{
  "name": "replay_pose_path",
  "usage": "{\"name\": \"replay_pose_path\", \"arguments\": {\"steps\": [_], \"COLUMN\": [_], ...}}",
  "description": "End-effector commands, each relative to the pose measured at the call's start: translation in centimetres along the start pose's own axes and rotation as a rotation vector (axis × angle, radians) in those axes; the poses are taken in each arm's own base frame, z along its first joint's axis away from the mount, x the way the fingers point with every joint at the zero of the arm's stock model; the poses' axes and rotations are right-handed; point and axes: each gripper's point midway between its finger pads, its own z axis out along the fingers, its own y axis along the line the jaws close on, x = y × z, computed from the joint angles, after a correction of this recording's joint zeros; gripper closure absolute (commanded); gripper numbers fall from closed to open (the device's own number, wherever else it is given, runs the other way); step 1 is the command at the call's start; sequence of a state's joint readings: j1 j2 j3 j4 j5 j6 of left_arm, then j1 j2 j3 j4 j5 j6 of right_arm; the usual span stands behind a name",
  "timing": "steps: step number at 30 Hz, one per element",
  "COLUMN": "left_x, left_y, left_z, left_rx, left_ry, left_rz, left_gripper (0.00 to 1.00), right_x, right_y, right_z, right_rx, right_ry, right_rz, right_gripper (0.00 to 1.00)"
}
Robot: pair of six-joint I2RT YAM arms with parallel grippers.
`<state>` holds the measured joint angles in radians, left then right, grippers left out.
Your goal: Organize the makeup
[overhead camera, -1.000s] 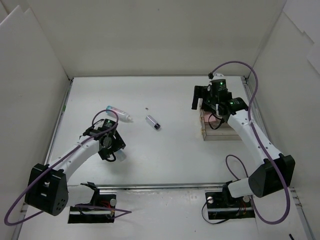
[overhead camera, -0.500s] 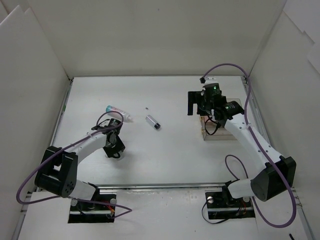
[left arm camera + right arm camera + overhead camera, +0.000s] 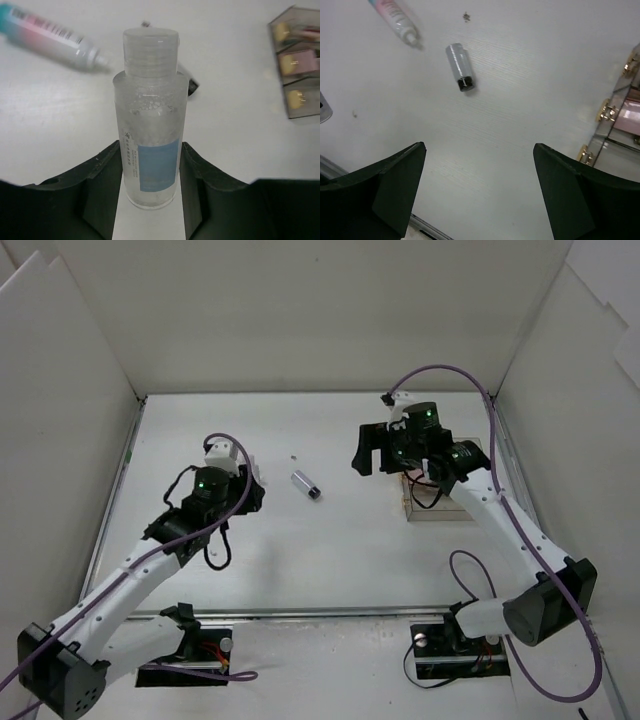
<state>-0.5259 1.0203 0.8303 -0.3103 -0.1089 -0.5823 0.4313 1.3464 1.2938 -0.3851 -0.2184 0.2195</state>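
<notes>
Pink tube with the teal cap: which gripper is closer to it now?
Left. The left gripper, shut on the clear bottle, sits close by the pink tube; the right gripper, open, is farther off, with the small vial lying between it and the tube.

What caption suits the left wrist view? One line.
Left gripper clamps a clear bottle; pink-and-teal tube and acrylic drawer box lie beyond.

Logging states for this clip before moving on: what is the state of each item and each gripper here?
Clear plastic bottle with blue label: capped, held.
Left gripper: shut on the bottle.
Right gripper: open, empty, above the table.
Pink tube with teal end: lying on its side.
Small clear vial with black cap: capped, lying on its side.
Clear acrylic drawer box: drawers seemingly closed.
</notes>
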Motion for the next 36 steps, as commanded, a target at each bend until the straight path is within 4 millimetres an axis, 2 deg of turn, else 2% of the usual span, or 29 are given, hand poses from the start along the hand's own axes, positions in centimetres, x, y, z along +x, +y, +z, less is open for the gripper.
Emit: {"name": "replay_pose_path", "arguments": {"steps": [1, 3, 4, 7, 10, 13, 16, 23, 28, 36], "left_x": [-7.2, -9.0, -8.7, -9.1, -9.7, -10.5, -11.1, -11.0, -11.1, -10.8], "left_y": [-6.4, -8.8, -10.1, -13.1, -14.7, -15.8, -16.7, -19.0, -19.5, -20.2], "left_z": [-2.9, -4.2, -4.7, -5.6, -6.6, -7.3, -8.0, -9.9, -10.4, -11.0], "left_rx": [0.322, 0.429, 0.508, 0.644, 0.716, 0.763, 0.812, 0.924, 0.943, 0.954], "left_ry": [-0.279, -0.342, -0.335, -0.355, -0.398, -0.451, -0.484, -0.51, -0.522, -0.527], "left_rz": [0.207, 0.259, 0.307, 0.379, 0.419, 0.455, 0.479, 0.534, 0.55, 0.579], "left_gripper": [1.0, 1.0, 1.0, 1.0, 1.0, 1.0, 1.0, 1.0, 1.0, 1.0], "right_x": [-4.9, -5.4, -6.4, -7.7, -8.7, -8.8, -8.7, -8.3, -8.1, -6.7], "right_y": [5.2, 7.0, 8.0, 10.6, 12.5, 13.8, 14.3, 15.7, 16.6, 17.7], "right_z": [-3.5, -4.4, -5.3, -7.3, -8.7, -9.2, -9.1, -8.9, -8.6, -7.0], "right_rx": [-0.195, -0.263, -0.297, -0.411, -0.483, -0.526, -0.541, -0.592, -0.621, -0.644], "right_ry": [-0.141, -0.153, -0.181, -0.217, -0.243, -0.247, -0.244, -0.227, -0.221, -0.168], "right_rz": [-0.041, -0.059, -0.07, -0.091, -0.096, -0.101, -0.094, -0.078, -0.079, -0.073], "right_gripper": [0.14, 0.14, 0.14, 0.14, 0.14, 0.14, 0.14, 0.15, 0.15, 0.19]}}
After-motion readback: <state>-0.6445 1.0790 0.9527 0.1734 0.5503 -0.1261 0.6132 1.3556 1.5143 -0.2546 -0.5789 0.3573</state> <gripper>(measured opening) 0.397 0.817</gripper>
